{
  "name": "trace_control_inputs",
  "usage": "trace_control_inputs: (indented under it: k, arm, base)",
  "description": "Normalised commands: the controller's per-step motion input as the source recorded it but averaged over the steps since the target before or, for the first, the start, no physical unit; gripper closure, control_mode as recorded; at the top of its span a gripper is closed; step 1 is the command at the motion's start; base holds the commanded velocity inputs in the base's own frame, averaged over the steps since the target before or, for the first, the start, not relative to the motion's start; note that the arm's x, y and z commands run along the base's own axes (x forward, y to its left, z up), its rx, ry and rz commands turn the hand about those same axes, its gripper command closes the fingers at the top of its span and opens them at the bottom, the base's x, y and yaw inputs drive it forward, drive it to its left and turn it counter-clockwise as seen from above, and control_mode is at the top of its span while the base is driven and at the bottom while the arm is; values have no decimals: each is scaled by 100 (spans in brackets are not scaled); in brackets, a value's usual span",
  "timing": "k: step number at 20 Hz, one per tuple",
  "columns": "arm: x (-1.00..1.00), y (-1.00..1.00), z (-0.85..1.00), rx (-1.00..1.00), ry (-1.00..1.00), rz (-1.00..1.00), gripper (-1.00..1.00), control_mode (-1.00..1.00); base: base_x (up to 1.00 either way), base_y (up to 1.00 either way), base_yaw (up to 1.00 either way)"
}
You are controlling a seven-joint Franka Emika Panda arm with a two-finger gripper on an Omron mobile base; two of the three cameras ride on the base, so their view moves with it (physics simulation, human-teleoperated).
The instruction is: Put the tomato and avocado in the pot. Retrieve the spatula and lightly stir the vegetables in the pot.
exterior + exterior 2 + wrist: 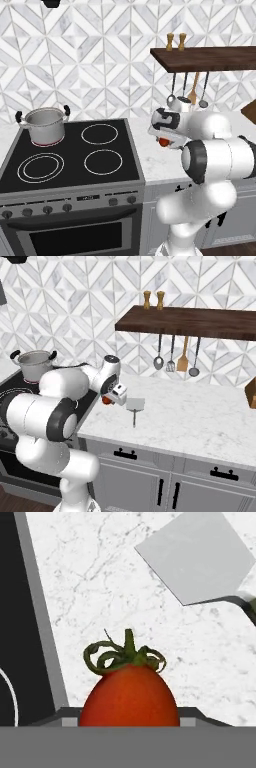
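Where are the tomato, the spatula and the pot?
tomato (129, 694), hand view, red body.
spatula (135, 404), right base view, flat blade.
pot (45, 126), left base view, steel side wall.

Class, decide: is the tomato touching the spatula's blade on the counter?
Apart. The hand view shows bare marble counter between the tomato and the spatula blade.

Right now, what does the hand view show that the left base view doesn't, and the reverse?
Hand view: the spatula, its flat grey blade lying on the marble counter beyond the tomato. Left base view: the steel pot on the back-left burner, and utensils hanging under the wooden shelf. Shared: the tomato and the stove.
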Motion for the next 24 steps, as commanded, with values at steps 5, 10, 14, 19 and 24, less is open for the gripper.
trace_control_inputs:
  k: [5,10,14,19,24]
  arm:
    - [-100,0,100,-6,-18,0,100,-100]
    - [-87,0,100,-12,-14,0,100,-100]
    - [-96,0,100,-15,-6,1,100,-100]
    - [-68,0,100,-7,0,3,100,-100]
    - [-33,0,100,1,6,5,100,-100]
  base:
    - [0,0,0]
    - [0,0,0]
    - [0,0,0]
    - [0,0,0]
    - [0,0,0]
